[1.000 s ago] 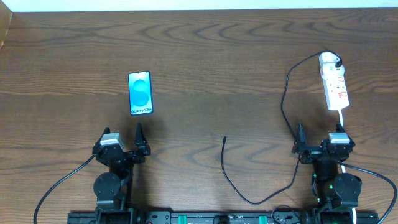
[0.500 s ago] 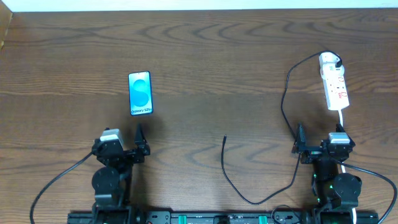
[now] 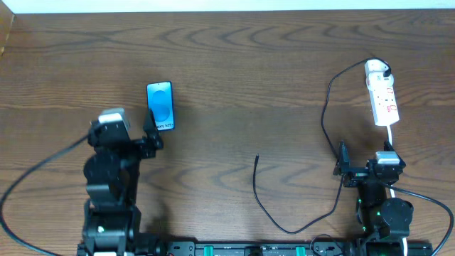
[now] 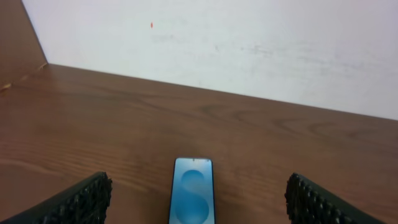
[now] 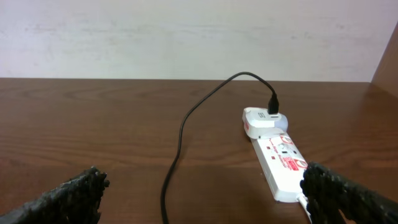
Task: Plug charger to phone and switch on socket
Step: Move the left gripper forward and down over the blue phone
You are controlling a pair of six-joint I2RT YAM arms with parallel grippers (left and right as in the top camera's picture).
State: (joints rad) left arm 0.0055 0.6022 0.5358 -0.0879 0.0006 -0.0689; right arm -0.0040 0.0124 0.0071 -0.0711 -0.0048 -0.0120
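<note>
The phone [image 3: 161, 105] lies flat at the left of the table, blue screen up. It also shows in the left wrist view [image 4: 193, 199], centred between my fingers and ahead of them. My left gripper [image 3: 134, 132] is open and empty, raised just short of the phone. The charger cable [image 3: 257, 186] runs from its free tip [image 3: 257, 157] at mid-table to a white plug [image 3: 377, 69] seated in the socket [image 3: 384, 102]. My right gripper [image 3: 364, 165] is open and empty, near the front edge. Its wrist view shows the cable [image 5: 180, 137] and the socket [image 5: 283, 165] ahead.
The socket's thick white cord [image 3: 392, 135] runs down past my right arm. A pale wall [image 4: 249, 43] stands behind the far edge of the table. A wooden side panel [image 4: 15, 43] stands at the far left.
My left arm has lifted and moved forward toward the phone, which now sits between its open fingers in the wrist view. The right arm, cable and socket have not moved.
</note>
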